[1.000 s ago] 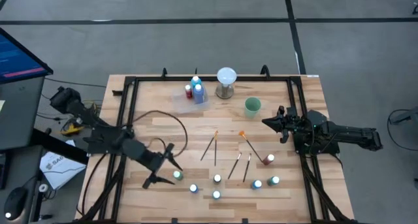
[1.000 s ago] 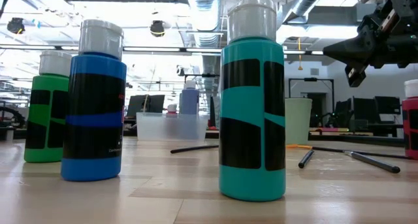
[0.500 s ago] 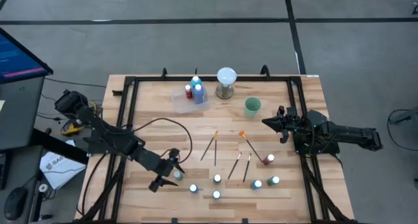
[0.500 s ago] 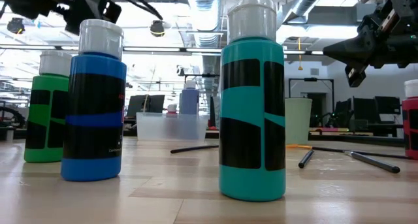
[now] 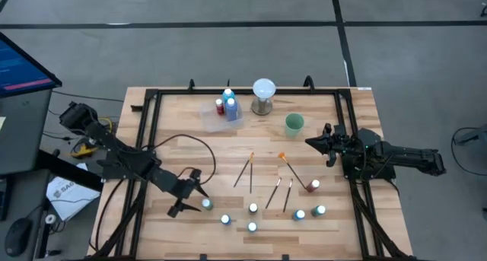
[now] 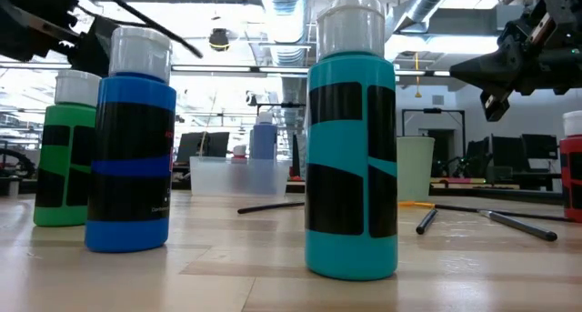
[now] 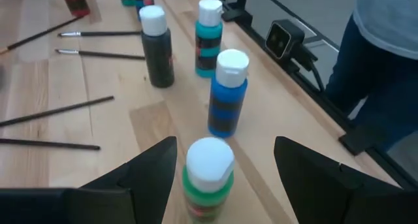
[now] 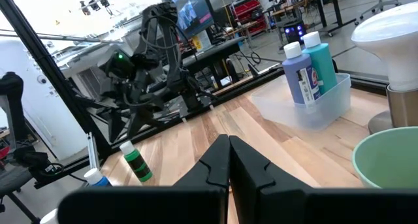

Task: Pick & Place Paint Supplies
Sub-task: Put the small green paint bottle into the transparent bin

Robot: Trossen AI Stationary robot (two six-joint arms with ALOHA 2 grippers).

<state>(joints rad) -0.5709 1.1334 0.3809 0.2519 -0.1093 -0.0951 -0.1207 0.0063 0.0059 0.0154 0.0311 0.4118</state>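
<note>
Green bottle (image 7: 208,178) between spread fingers of left claw (image 7: 225,168), untouched

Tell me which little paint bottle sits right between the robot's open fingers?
The green-bodied paint bottle with the white cap. It stands upright between the left gripper's open fingers; the blue one and the others stand farther off.

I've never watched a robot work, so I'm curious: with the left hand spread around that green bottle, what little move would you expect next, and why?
Probably a short drop, then closing. The left hand is open, its fingers apart on either side of the green bottle without touching it, and it seems level with the white cap. The right hand waits shut by the green cup.
</note>
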